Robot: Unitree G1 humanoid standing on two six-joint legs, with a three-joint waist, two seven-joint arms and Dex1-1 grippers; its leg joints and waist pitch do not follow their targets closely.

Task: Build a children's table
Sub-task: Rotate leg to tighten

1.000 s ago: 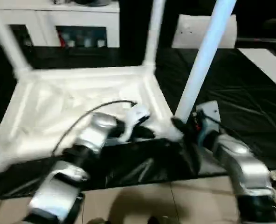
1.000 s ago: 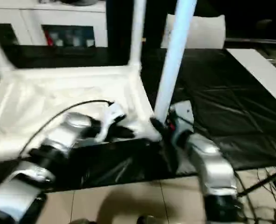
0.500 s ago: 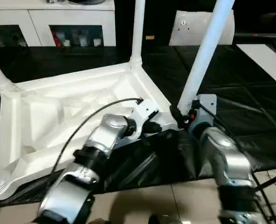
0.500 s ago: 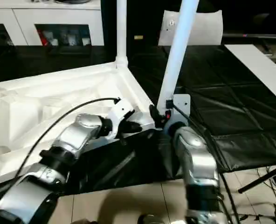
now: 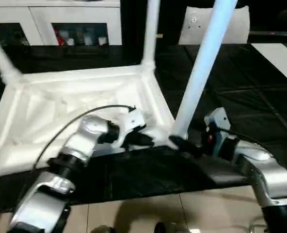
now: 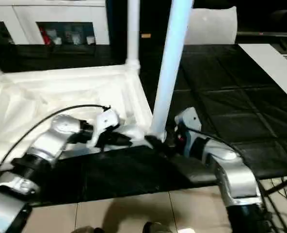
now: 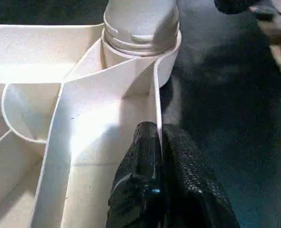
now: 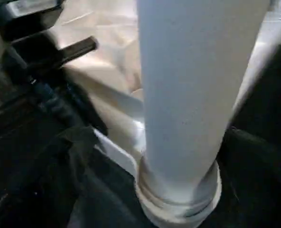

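Observation:
The children's table lies upside down on a black cloth, its ribbed white top (image 5: pixel 75 97) facing up. Four legs stand in its corner sockets: far left (image 5: pixel 0 53), far right (image 5: pixel 151 29), near left and near right (image 5: pixel 201 68). My left gripper (image 5: pixel 142 139) is shut on the top's near rim (image 7: pixel 154 95), just left of the near right socket; its black fingers (image 7: pixel 178 166) pinch the thin wall. My right gripper (image 5: pixel 181 143) is open at the foot of the near right leg (image 8: pixel 197 85), beside its socket (image 8: pixel 178 199), with no finger on the leg.
The black cloth (image 5: pixel 240 97) covers a raised worktable under and to the right of the table. Pale tiles (image 5: pixel 148 213) run along the near edge. A white cabinet (image 5: pixel 56 14) stands behind, with a white panel (image 5: pixel 231 24) at the back right and a white board (image 5: pixel 279 53) at the right.
My right gripper has opened and come off the near right leg's foot, and its forearm has swung lower and to the right. The left gripper still pinches the rim. The camera has shifted.

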